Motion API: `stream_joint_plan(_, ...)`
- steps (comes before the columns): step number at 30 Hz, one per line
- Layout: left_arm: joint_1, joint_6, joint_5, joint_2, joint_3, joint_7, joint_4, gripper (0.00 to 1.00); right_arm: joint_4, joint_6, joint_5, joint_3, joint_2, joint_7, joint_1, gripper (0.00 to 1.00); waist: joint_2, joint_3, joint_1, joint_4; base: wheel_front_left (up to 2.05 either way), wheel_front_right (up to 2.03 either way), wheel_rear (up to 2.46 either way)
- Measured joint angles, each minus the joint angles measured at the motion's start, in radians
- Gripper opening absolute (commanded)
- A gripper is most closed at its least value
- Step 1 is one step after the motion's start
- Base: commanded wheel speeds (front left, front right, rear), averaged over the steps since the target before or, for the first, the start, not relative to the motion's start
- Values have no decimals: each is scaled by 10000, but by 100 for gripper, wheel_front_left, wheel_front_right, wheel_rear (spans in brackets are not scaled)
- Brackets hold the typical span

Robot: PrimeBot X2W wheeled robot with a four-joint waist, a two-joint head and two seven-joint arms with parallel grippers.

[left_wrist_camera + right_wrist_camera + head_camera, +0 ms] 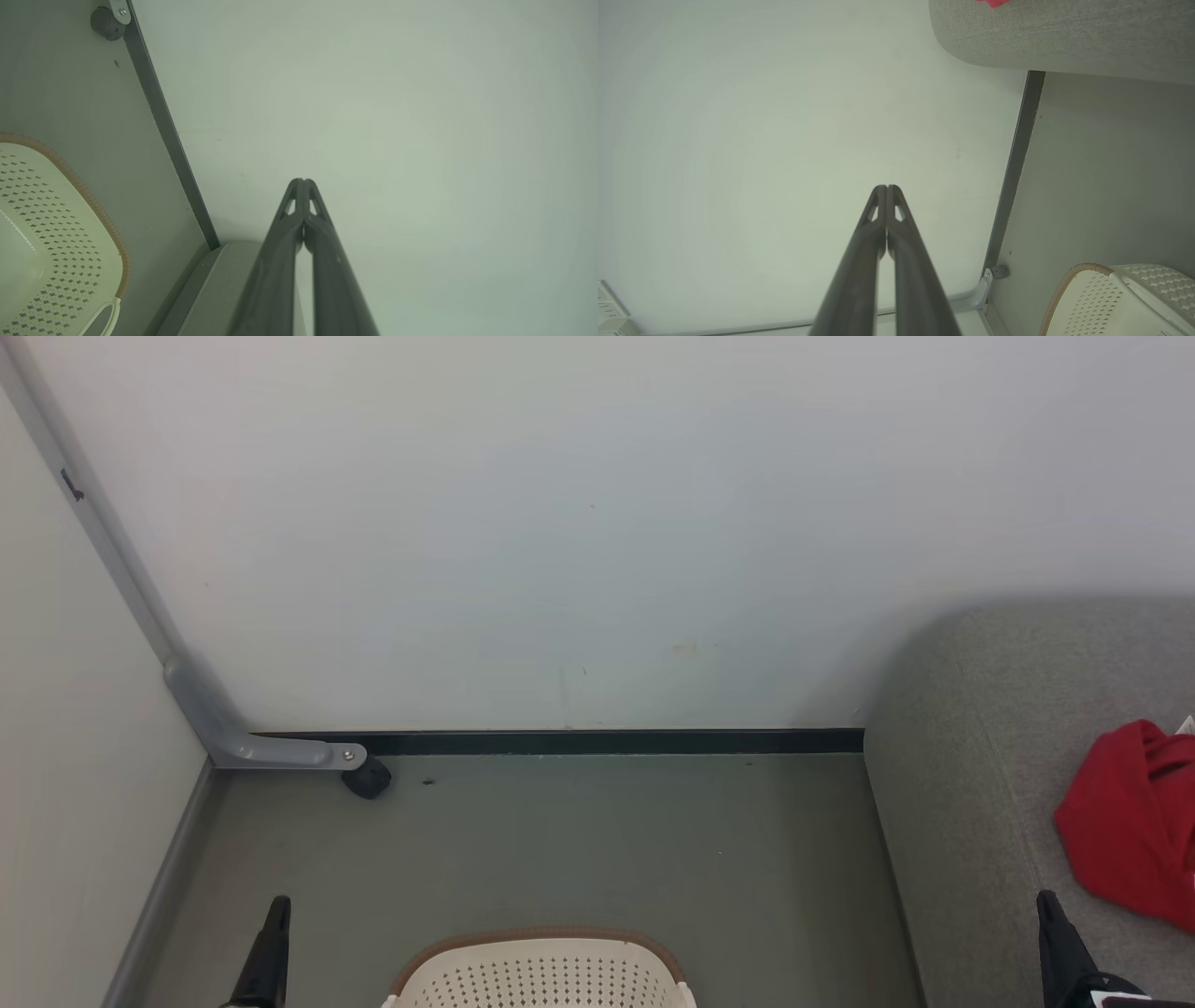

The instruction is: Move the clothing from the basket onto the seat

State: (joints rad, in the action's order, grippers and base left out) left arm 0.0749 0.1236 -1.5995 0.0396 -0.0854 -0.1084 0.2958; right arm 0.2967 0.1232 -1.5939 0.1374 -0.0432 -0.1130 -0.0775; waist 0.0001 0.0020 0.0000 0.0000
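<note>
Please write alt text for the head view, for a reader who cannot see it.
Red clothing lies on the grey seat at the right edge. A cream basket stands on the floor at bottom centre, between the shut left hand and right hand, before a white wall.

Head camera looks down, 2 wrist cameras face the wall (597,523); all share the basket (541,980).

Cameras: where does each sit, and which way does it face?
Head view: on the head, facing forward and down at basket and seat; left end effector and right end effector show.
Left wrist view: on that wrist, facing the wall along its own shut fingers.
Right wrist view: the same on the right wrist.
Shared: all three show the basket.
</note>
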Motion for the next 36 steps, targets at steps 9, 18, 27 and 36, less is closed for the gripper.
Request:
stream_joint_plan(9, 0, 0, -2, 0, 0, 0, 0, 0, 0, 0, -2, 0, 0, 0, 0, 0, 0, 0, 0, 0, 0, 0, 0)
stream_joint_plan(18, 0, 0, -2, 0, 0, 0, 0, 0, 0, 0, -2, 0, 0, 0, 0, 0, 0, 0, 0, 0, 0, 0, 0)
stream_joint_plan(27, 0, 0, -2, 0, 0, 0, 0, 0, 0, 0, -2, 0, 0, 0, 0, 0, 0, 0, 0, 0, 0, 0, 0)
stream_joint_plan(36, 0, 0, -10, -2, 0, 0, 0, 0, 0, 0, -2, 0, 0, 0, 0, 0, 0, 0, 0, 0, 0, 0, 0)
